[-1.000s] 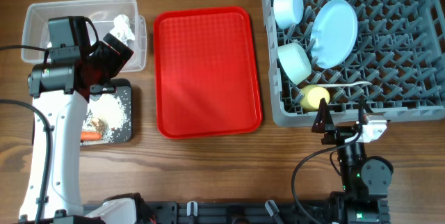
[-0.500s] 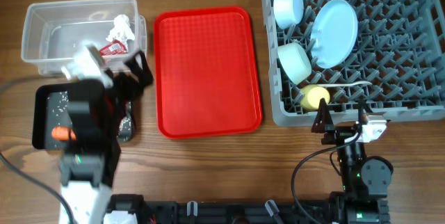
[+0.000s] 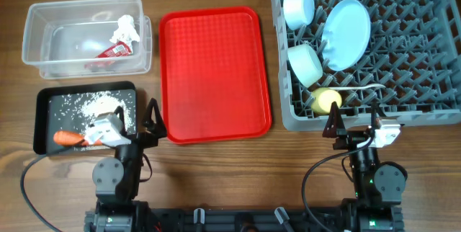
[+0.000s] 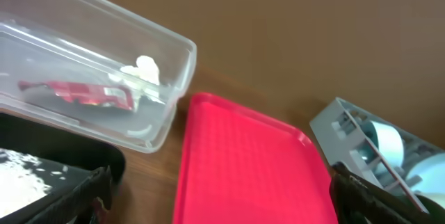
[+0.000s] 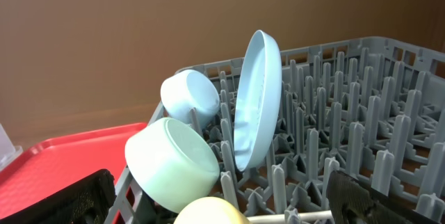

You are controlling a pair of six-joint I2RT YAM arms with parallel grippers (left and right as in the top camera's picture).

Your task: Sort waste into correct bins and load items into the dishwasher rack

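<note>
Retreating from the tub [image 3: 43, 7], the left gripper [image 3: 132, 124] is parking wide open like the right gripper [image 3: 354, 122], sorting apparently done.

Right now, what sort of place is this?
Probably a robot practice bench staged as a dish-clearing station, not a real kitchen: a wooden table, a grey dishwasher rack holding a plate, and a clear tub and black tray holding waste.

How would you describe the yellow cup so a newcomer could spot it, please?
Start at the grey rack on the table's right. Near its front-left corner, just below the mint bowl, sits the yellow cup, the only yellow thing there.
</note>
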